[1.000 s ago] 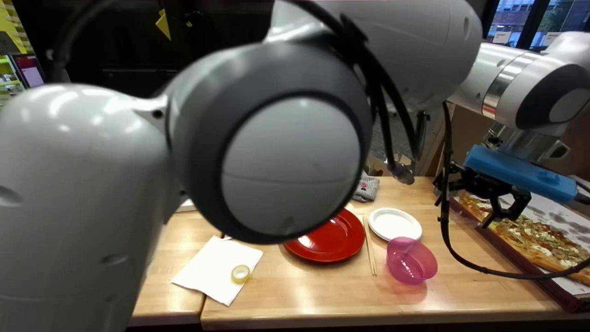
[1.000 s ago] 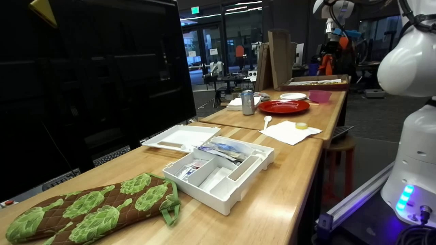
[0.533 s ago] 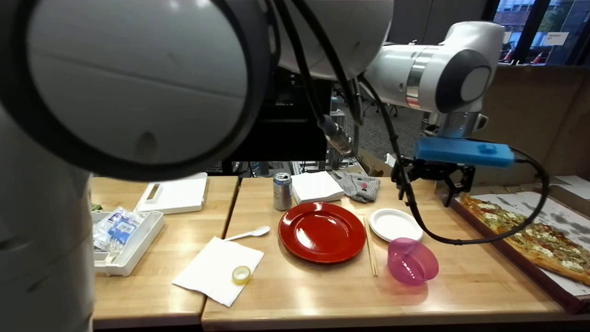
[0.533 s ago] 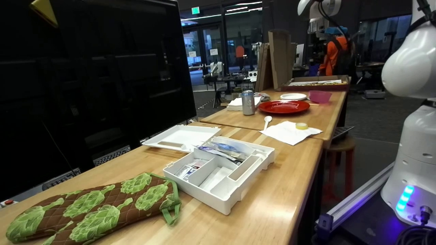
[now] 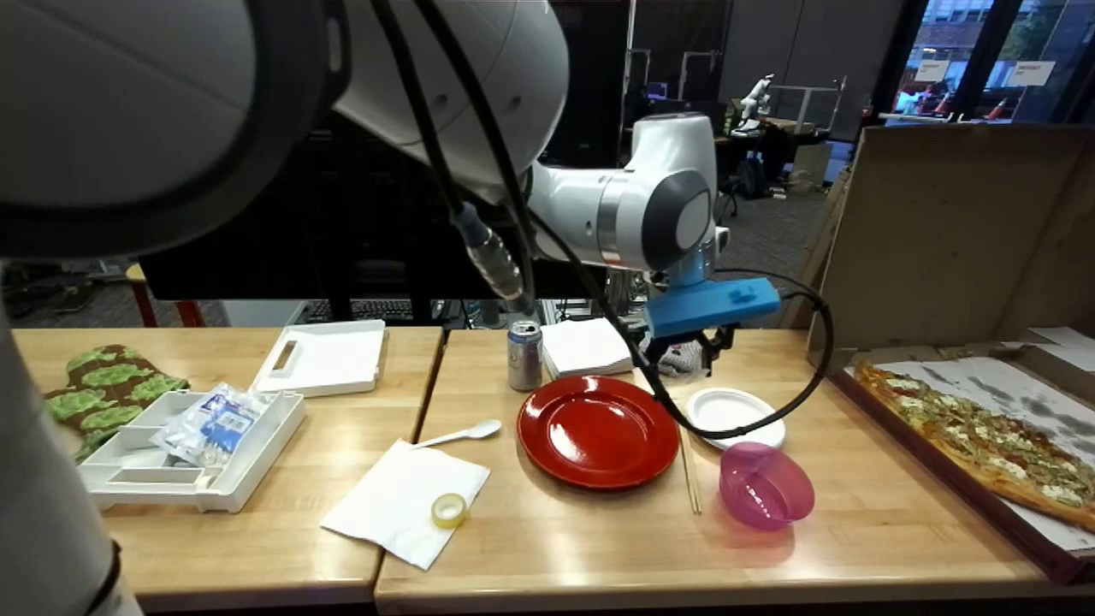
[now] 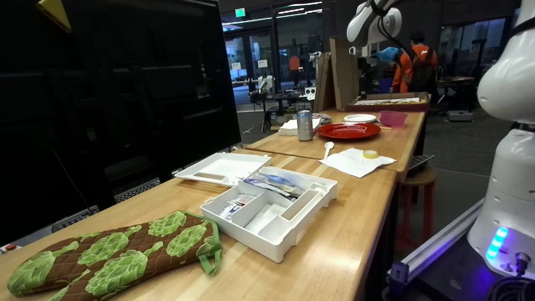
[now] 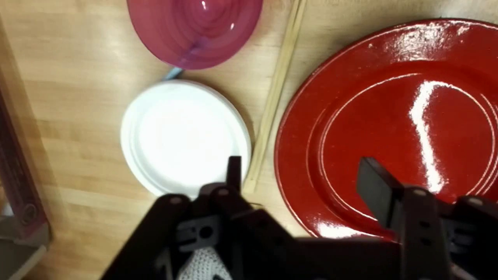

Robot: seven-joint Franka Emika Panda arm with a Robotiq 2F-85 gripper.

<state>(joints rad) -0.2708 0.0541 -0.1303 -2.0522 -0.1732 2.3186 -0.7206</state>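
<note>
One claw [image 7: 301,175], one red plate [image 7: 369,124], one bowl [image 7: 190,31]

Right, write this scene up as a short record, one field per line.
Fingers: apart, nothing held, above the wooden tabletop
Nearest below: red plate, white plate
Between the plates: wooden chopsticks
Tableware: translucent pink bowl beside the white plate
Loose items: yellow tape roll on a white paper napkin, white spoon beside it
Drink: upright silver can
Food: pizza in an open pizza box
Storage: compartmented white box holding plastic packets
Cloth: brown oven mitt with green artichoke print, beside the white box
</note>
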